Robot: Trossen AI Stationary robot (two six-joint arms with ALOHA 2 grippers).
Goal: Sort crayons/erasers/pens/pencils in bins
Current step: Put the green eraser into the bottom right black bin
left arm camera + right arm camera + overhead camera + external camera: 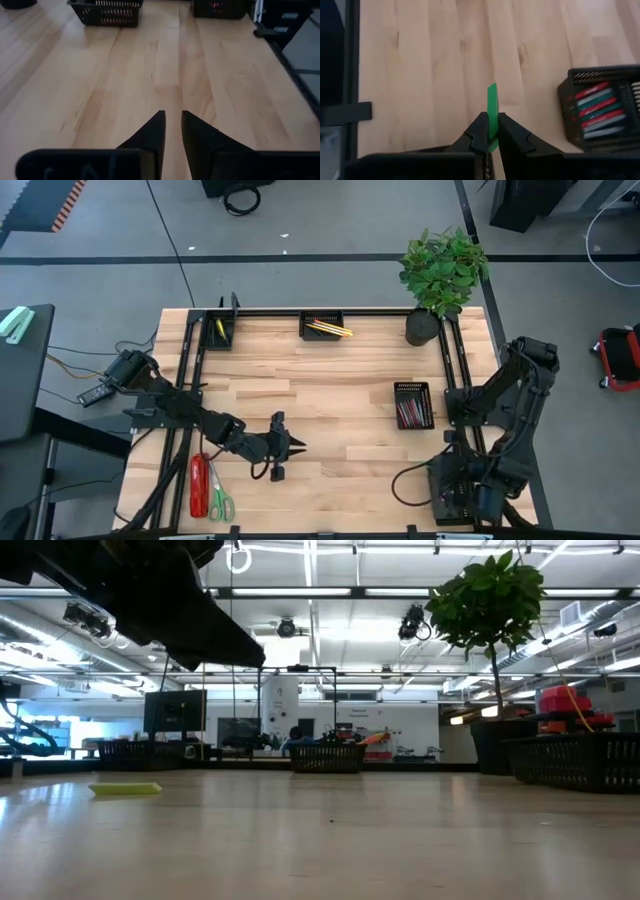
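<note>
My right gripper is shut on a green eraser, clear of the wood at the table's right side, beside a black mesh bin of red, green and grey sticks. That bin shows in the high view too. My left gripper hovers over bare wood at the near left; its fingers stand a little apart with nothing between them. At the far edge, a bin holds yellow pencils, and another bin holds something yellow. A flat neon-yellow block lies on the tabletop. My right gripper pinches one end of the green eraser between its two fingers. The fingers slant down from above. The eraser's free end sticks out past the fingertips, and the whole eraser is lifted clear of the table.
A potted plant stands at the far right corner. A red stapler and green-handled scissors lie at the near left. A black frame rail runs beside my right gripper. Bare wood fills the table's middle.
</note>
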